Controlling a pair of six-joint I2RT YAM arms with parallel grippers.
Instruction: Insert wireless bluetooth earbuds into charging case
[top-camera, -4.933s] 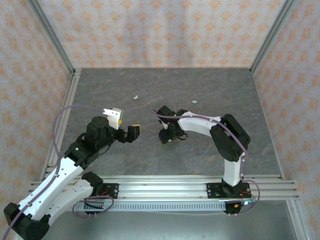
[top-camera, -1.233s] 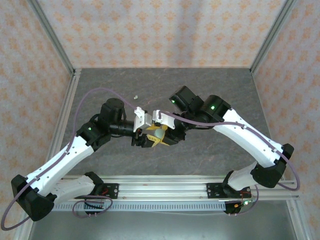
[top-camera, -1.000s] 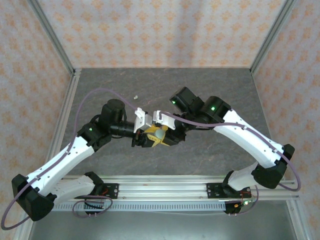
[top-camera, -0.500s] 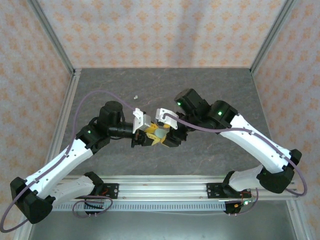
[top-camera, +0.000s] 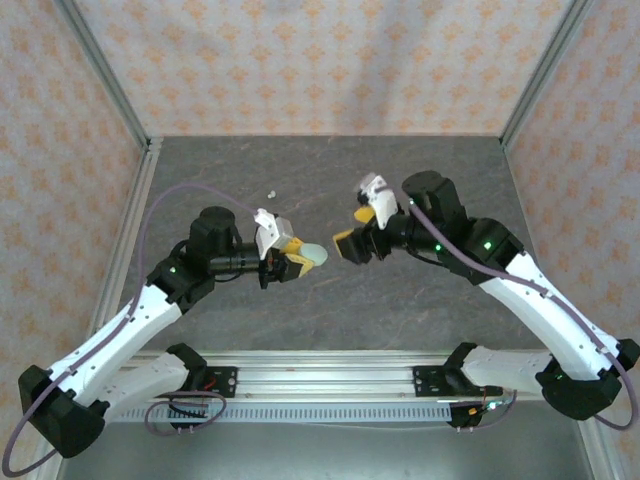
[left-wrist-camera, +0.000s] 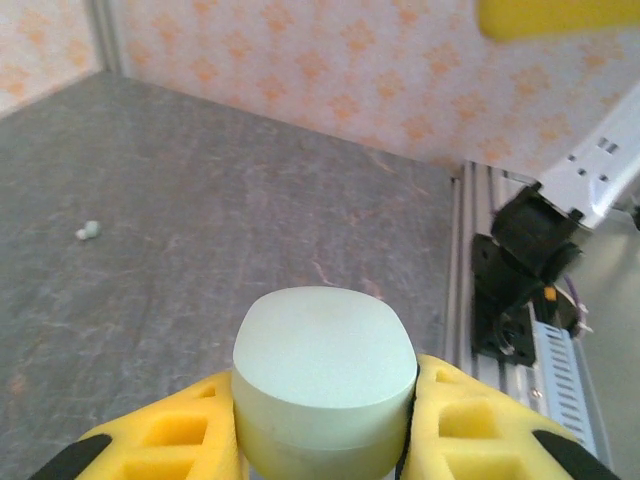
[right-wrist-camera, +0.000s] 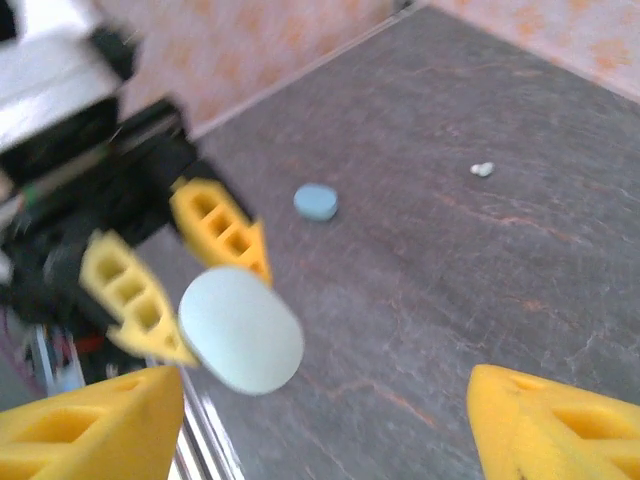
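1. Top view
   - The left gripper is clenched on the case, a smooth pale green oval pebble that sticks out past the yellow fingertips, above the grey table.
   - The right gripper is just right of the case and apart from it. Its jaws are spread and grasp nothing.
   - One earbud, a tiny whitish speck, lies on the table behind and left of the case, well apart from it.

2. Left wrist view
   - The case is pinched between two yellow honeycomb fingers. Its broad flat face is up, its edges are rounded, and it is a matt mint colour with its lid closed.
   - The earbud is a small whitish-green lump on the table, far left of the case.
   - A blurred yellow finger of the right gripper is up and right of the case.

3. Right wrist view
   - The right gripper is released: its two yellow fingers stand wide at the lower corners, with the case in the gap and touching neither.
   - The left gripper's fingers clamp the case from behind.
   - A pale blue disc lies on the table just past the case.
   - The earbud lies further right of the case.
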